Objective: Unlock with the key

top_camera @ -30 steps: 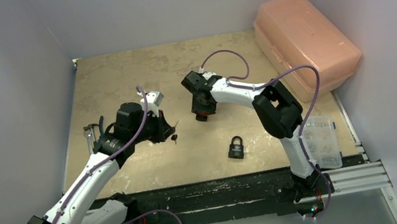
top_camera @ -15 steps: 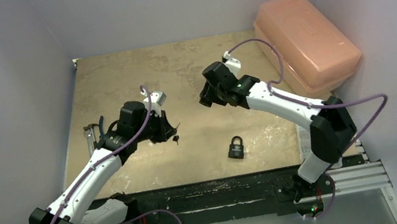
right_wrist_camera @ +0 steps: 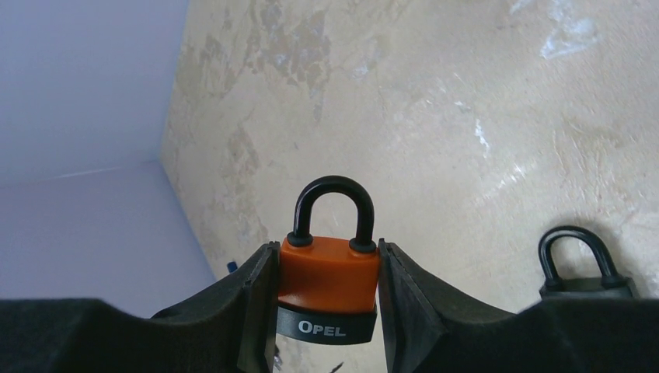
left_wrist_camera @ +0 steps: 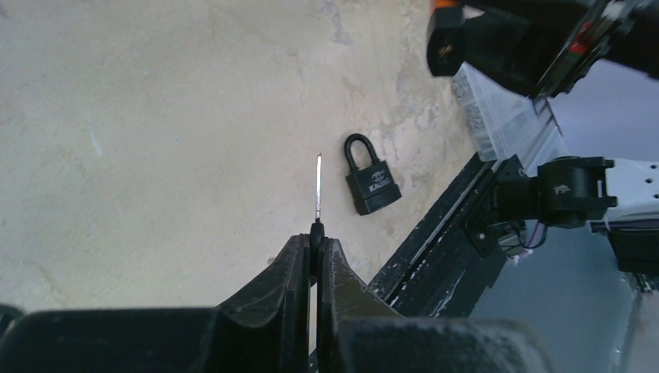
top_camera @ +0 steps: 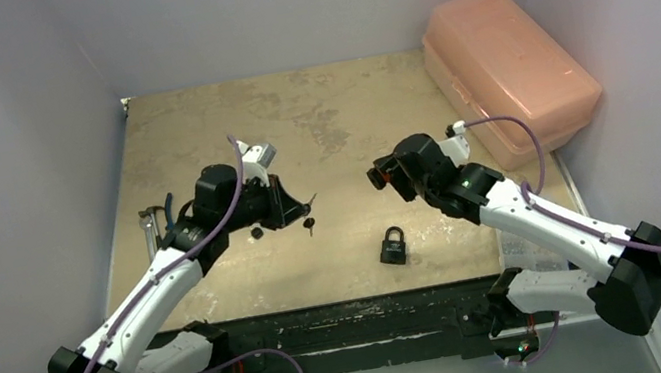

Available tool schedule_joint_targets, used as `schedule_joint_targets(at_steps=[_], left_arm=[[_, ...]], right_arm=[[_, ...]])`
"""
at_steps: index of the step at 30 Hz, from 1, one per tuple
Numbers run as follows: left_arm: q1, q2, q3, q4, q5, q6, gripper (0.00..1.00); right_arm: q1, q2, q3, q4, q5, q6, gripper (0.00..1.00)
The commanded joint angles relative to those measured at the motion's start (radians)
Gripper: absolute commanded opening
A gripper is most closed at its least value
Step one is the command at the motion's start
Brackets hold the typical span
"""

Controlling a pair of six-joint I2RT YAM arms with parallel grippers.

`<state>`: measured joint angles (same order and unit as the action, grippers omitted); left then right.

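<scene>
Two padlocks, two keys (left_wrist_camera: 318, 194): our right gripper (right_wrist_camera: 326, 255) clamps the orange padlock (right_wrist_camera: 329, 284), black padlock (top_camera: 393, 246) at its six o'clock; our left gripper (left_wrist_camera: 315, 245) pinches, apparently, one key's head.

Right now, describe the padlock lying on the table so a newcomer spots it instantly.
Find the tan table, then its near edge, just right of centre. The black padlock lies flat there. Unlike the orange padlock clamped in the right gripper, it is black all over and nothing holds it.
</scene>
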<state>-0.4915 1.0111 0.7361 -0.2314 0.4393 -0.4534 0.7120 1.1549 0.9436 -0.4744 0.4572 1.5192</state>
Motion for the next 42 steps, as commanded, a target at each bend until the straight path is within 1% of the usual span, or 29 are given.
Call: schedule_joint_targets(at_steps=[1, 4, 6, 8, 10, 12, 16, 18, 23, 25, 29, 33, 42], left_arm=[[-0.002, 0.097, 0.156, 0.040, 0.128, 0.032, 0.00], [-0.002, 0.152, 0.232, 0.029, 0.158, 0.052, 0.00], [-0.002, 0.186, 0.267, 0.023, 0.154, 0.069, 0.00], [-0.002, 0.222, 0.283, 0.018, 0.137, 0.075, 0.00], [-0.002, 0.238, 0.277, 0.030, 0.126, 0.063, 0.00], [-0.001, 0.226, 0.272, 0.019, 0.107, 0.070, 0.00], [-0.001, 0.151, 0.210, 0.018, 0.015, 0.083, 0.00], [-0.001, 0.135, 0.190, 0.014, 0.007, 0.089, 0.00], [-0.001, 0.137, 0.193, -0.011, -0.005, 0.107, 0.00], [-0.001, 0.131, 0.185, -0.015, -0.016, 0.108, 0.00], [-0.001, 0.127, 0.178, 0.000, 0.016, 0.103, 0.00], [-0.002, 0.104, 0.177, 0.000, 0.010, 0.109, 0.00], [-0.001, 0.090, 0.174, -0.003, -0.004, 0.113, 0.00]], right_arm=[[0.000, -0.053, -0.035, 0.112, 0.008, 0.088, 0.00], [-0.001, -0.072, -0.043, 0.177, -0.015, 0.031, 0.00], [-0.002, -0.094, -0.074, 0.277, -0.025, -0.015, 0.00], [0.000, -0.107, -0.110, 0.390, -0.034, -0.050, 0.00], [0.000, -0.088, -0.105, 0.444, -0.044, -0.066, 0.00], [0.000, -0.044, -0.067, 0.439, -0.059, -0.075, 0.00], [0.009, 0.048, -0.014, 0.469, -0.108, -0.078, 0.00], [0.027, 0.088, 0.017, 0.493, -0.101, -0.080, 0.00], [0.063, 0.169, 0.107, 0.476, -0.056, -0.089, 0.00], [0.066, 0.182, 0.121, 0.476, -0.050, -0.089, 0.00], [0.082, 0.202, 0.127, 0.503, -0.053, -0.085, 0.00], [0.116, 0.216, 0.150, 0.485, -0.028, -0.082, 0.00], [0.136, 0.205, 0.121, 0.502, 0.021, -0.083, 0.00]])
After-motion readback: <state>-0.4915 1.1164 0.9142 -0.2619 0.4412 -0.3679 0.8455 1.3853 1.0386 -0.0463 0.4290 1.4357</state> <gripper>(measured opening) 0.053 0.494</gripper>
